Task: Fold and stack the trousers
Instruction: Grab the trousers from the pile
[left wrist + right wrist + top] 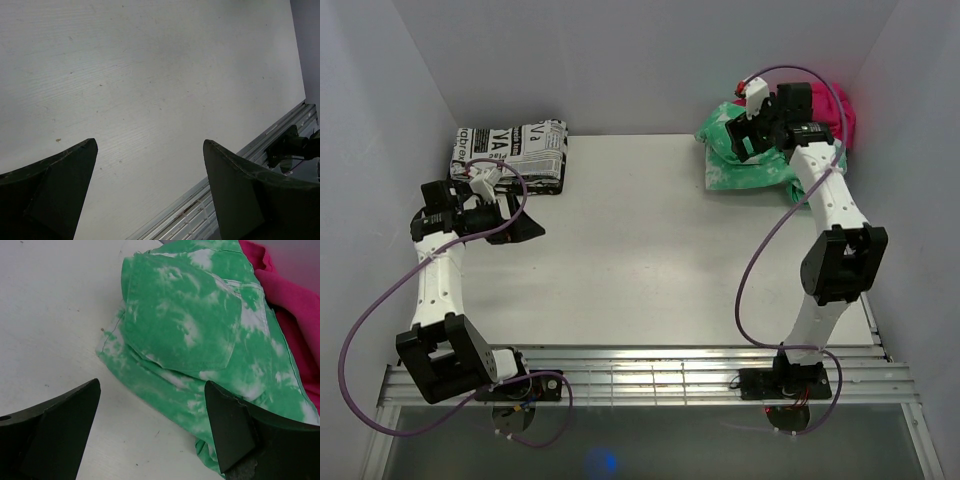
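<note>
The mint green tie-dye trousers lie bunched in a heap at the far right of the table, against a hot-pink cloth. In the right wrist view the trousers fill the upper right. My right gripper hovers over the heap; its jaws stand wide apart and hold nothing, with the right fingertip over the heap's near edge. My left gripper is at the left of the table, open and empty, above bare table.
A folded black-and-white newsprint cloth lies at the far left corner. The hot-pink cloth sits behind the trousers by the right wall, also in the right wrist view. A metal rail runs along the near edge.
</note>
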Controlling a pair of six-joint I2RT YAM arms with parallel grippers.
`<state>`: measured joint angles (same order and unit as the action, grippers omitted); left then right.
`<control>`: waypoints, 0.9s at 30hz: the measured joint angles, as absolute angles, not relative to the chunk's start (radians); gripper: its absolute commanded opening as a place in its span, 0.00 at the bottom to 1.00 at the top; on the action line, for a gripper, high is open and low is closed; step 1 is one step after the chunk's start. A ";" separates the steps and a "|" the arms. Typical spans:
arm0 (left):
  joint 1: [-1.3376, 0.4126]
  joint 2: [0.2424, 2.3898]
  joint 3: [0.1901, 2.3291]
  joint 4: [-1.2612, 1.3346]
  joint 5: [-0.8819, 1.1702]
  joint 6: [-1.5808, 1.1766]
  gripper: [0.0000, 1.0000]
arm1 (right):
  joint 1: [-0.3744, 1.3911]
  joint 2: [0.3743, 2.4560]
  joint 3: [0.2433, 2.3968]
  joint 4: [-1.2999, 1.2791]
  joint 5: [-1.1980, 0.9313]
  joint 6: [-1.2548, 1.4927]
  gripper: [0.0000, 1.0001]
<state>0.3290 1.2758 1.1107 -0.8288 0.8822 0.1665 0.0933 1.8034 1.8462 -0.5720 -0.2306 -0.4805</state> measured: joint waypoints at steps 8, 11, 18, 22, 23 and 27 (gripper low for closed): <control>0.330 1.276 1.071 -0.804 0.899 0.163 0.98 | 0.230 2.019 1.977 -0.538 -0.094 -0.537 0.90; 0.330 1.277 1.056 -0.800 0.897 0.160 0.98 | 0.271 2.080 2.008 -0.493 0.000 -0.561 0.90; 0.330 1.277 1.052 -0.792 0.895 0.160 0.98 | 0.283 2.189 2.026 -0.385 0.234 -0.642 0.90; 0.330 1.277 1.052 -0.792 0.896 0.160 0.98 | 0.277 2.234 2.027 -0.362 0.310 -0.685 0.93; 0.330 1.277 1.052 -0.792 0.898 0.159 0.98 | 0.276 2.238 2.027 -0.360 0.313 -0.691 0.76; 0.330 1.277 1.052 -0.792 0.910 0.152 0.98 | 0.273 2.226 2.029 -0.356 0.333 -0.698 0.33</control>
<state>0.3302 1.2774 1.0515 -0.7918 0.9104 0.1524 0.2726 2.2261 2.0289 -0.3561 0.3328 -0.6975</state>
